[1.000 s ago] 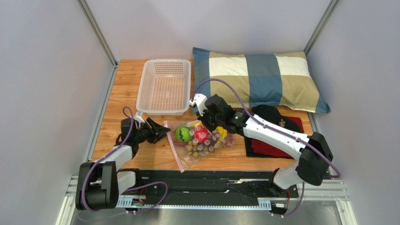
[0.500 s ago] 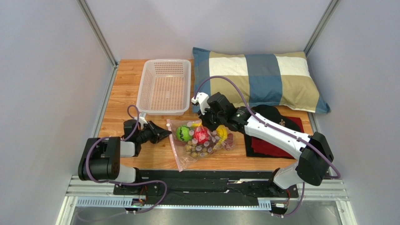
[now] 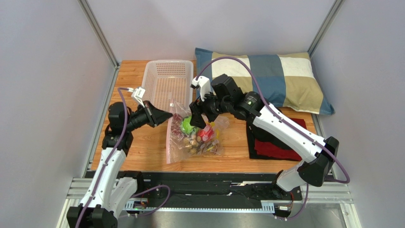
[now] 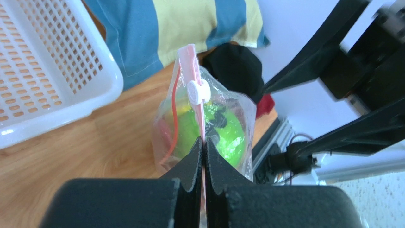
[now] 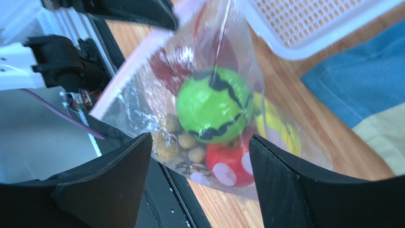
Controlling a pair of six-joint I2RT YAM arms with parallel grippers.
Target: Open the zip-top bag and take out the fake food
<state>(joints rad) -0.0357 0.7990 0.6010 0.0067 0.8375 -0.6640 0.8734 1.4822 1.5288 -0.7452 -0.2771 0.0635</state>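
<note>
The zip-top bag (image 3: 211,124) hangs tilted over the table's middle, lifted by its pinkish zip strip (image 4: 189,61), which carries a white slider (image 4: 195,91). My left gripper (image 3: 166,115) is shut on that strip, the jaws pinching it edge-on (image 4: 203,148). Through the plastic the fake food shows: a green striped ball (image 5: 214,104), a red round fruit (image 5: 229,162), a brownish grape cluster (image 5: 175,142) and a yellow banana (image 5: 280,130). My right gripper (image 3: 203,116) stands open just above and beside the bag (image 5: 142,95), with its fingers (image 5: 109,185) either side of the food and holding nothing.
A white mesh basket (image 3: 166,80) sits behind the bag, its rim close to the lifted strip (image 4: 62,102). The striped pillow (image 3: 266,76) lies at the back right. A dark cap on red cloth (image 3: 273,140) lies to the right. The black rail (image 3: 209,183) runs along the near edge.
My left gripper closed on the zip strip and lifted it up and back toward the basket. The right gripper let go of the bag, opened wide and rose.
</note>
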